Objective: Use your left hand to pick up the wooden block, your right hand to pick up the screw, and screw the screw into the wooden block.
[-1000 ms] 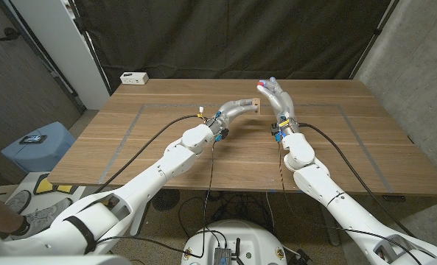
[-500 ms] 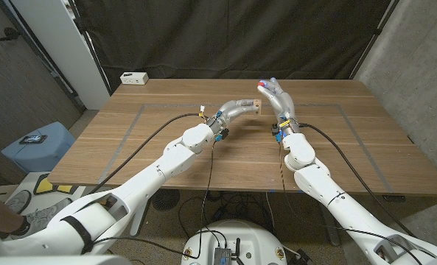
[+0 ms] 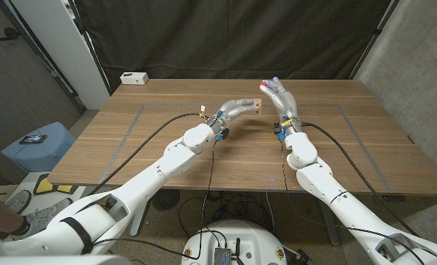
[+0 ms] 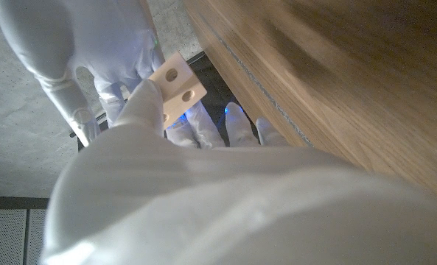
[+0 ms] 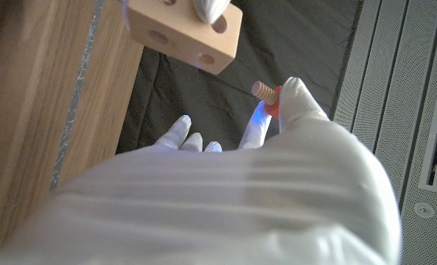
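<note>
Above the far middle of the table (image 3: 159, 143) my left hand (image 3: 236, 109) holds the small pale wooden block (image 3: 256, 104) by its fingertips. The left wrist view shows three holes in the block (image 4: 177, 93). Just right of it, my right hand (image 3: 279, 99) pinches the screw (image 3: 261, 82), whose red head is at the fingertips. In the right wrist view the screw (image 5: 265, 93) has a tan threaded shaft, and its tip stands a short gap away from the block (image 5: 183, 28). Several holes show in the block's near faces, and a left fingertip (image 5: 207, 6) rests on it.
A white box (image 3: 134, 77) lies at the table's far left corner. Grey tape lines (image 3: 126, 136) mark a rectangle on the wood. A blue bin (image 3: 40, 144) stands on the floor left of the table. Black curtain hangs behind.
My right hand has shifted slightly to the right with the screw. The left hand and block have stayed in place.
</note>
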